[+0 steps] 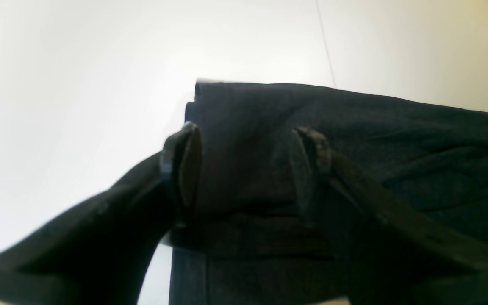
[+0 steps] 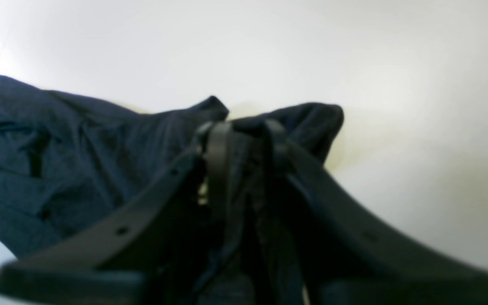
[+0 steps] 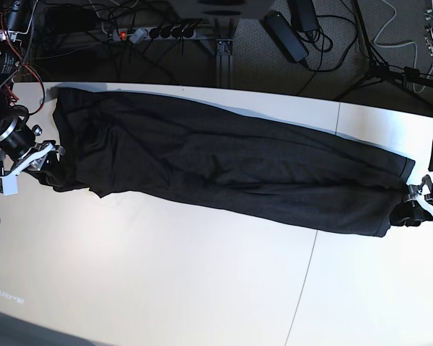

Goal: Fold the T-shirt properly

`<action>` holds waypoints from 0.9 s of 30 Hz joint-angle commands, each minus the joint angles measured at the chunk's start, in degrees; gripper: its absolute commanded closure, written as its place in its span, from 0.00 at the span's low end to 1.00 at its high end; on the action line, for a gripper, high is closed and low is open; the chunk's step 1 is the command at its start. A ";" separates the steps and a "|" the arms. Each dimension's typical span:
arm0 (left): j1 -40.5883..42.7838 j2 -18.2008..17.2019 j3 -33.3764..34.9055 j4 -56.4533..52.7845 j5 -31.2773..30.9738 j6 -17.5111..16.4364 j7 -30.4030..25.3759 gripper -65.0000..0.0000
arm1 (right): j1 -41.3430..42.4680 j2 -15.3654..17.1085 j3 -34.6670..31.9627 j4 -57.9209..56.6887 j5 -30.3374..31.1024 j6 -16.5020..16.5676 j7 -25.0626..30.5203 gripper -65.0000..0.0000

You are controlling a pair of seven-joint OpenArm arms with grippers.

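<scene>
On white table [image 3: 202,274] — T-shirt [image 3: 224,162] edges free | 2 hands: left [image 1: 244,131] open, right [image 2: 244,127] parted

The right gripper [image 2: 248,127] stands over the T-shirt [image 2: 142,152], its fingers parted and blurred (too close to the lens, I suppose). The dark cloth lies rumpled on the white worktop [image 2: 417,106], with creases running down it. Two folded corners poke up side by side just beyond the fingertips, and one long edge slants off leftward.
</scene>
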 commanded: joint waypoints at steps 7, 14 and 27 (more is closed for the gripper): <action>-1.25 -1.42 -0.42 -1.55 5.75 2.84 -9.70 0.44 | 0.79 1.09 0.44 0.92 0.72 3.52 1.07 0.78; -1.57 -1.27 -0.42 -7.82 6.10 2.16 -14.21 0.44 | 0.76 1.09 0.44 0.92 0.74 3.52 1.05 0.78; -5.25 -1.07 -0.37 -6.93 5.38 4.74 -4.74 0.44 | 0.79 1.09 0.44 0.92 0.74 3.50 -0.02 0.78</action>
